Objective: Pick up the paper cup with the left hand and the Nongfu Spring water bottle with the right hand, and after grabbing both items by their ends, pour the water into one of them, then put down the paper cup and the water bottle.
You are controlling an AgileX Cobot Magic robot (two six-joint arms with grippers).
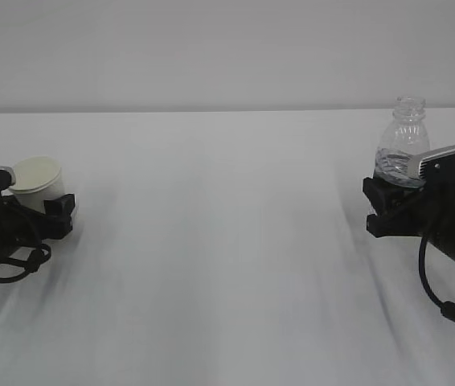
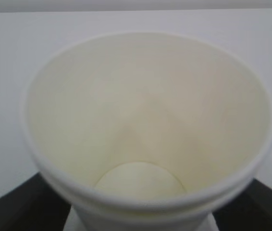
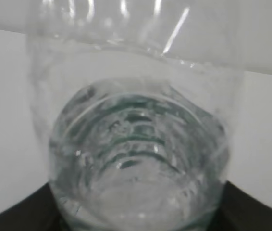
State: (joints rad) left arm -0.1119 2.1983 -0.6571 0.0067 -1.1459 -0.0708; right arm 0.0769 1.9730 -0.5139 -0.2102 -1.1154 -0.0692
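The white paper cup (image 1: 38, 181) stands at the far left between the black fingers (image 1: 60, 211) of my left gripper (image 1: 47, 207), which is open around its lower wall. The left wrist view looks down into the cup (image 2: 145, 120); its cream inside is dry, and dark fingers (image 2: 20, 211) stand on both sides. At the far right, my right gripper (image 1: 388, 205) is shut on the lower body of the clear, capless water bottle (image 1: 404, 145), which stands upright. Water (image 1: 396, 170) fills its lower part. The right wrist view shows the ribbed bottle (image 3: 136, 159) filling the frame.
The white table (image 1: 227, 241) runs back to a plain pale wall. A black cable (image 1: 440, 301) hangs from the right arm, and another loops beside the left arm (image 1: 18, 265).
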